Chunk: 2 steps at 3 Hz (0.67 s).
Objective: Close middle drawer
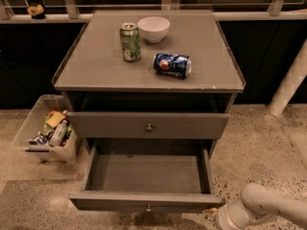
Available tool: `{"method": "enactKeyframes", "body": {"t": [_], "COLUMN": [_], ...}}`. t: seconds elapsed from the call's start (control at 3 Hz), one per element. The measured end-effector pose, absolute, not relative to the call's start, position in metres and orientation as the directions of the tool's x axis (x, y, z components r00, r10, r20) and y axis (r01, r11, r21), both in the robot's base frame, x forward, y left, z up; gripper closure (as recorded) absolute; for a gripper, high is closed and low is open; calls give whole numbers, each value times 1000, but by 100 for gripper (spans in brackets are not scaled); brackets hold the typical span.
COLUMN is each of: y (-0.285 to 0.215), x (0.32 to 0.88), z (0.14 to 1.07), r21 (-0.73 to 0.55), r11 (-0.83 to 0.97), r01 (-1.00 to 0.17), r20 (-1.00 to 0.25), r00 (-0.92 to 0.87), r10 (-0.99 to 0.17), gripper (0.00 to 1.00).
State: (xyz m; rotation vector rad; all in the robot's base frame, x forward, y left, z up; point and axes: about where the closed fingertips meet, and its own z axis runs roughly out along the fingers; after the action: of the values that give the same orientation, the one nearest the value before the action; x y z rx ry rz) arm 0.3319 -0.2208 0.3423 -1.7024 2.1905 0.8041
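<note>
The middle drawer [146, 174] is pulled far out of the grey cabinet. Its wide shallow tray is bare, and its slim front panel [110, 202] carries a small round knob [148, 208] at the centre. My gripper [214, 214] is at the bottom right, at the right end of that front panel, on the end of the white arm [268, 207]. The drawer above, with the taller front panel [148, 125], is shut.
On the cabinet top [91, 66] stand a green can [130, 42] and a white bowl [153, 28], and a blue can [172, 64] lies on its side. A clear bin of clutter [45, 131] sits on the floor at the left. A white post [290, 80] rises at the right.
</note>
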Motion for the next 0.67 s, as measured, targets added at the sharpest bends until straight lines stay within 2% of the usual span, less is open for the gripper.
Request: {"method": "enactKeyframes", "body": {"t": [0.33, 0.67], "y": [-234, -255], "x": [356, 386], "z": [345, 348], "r21": [251, 226], "r11": [343, 547], "r01": [-905, -806], "r20": [-504, -497], "r00": [-425, -579], "r10": [-752, -647], "gripper": [0, 0]}}
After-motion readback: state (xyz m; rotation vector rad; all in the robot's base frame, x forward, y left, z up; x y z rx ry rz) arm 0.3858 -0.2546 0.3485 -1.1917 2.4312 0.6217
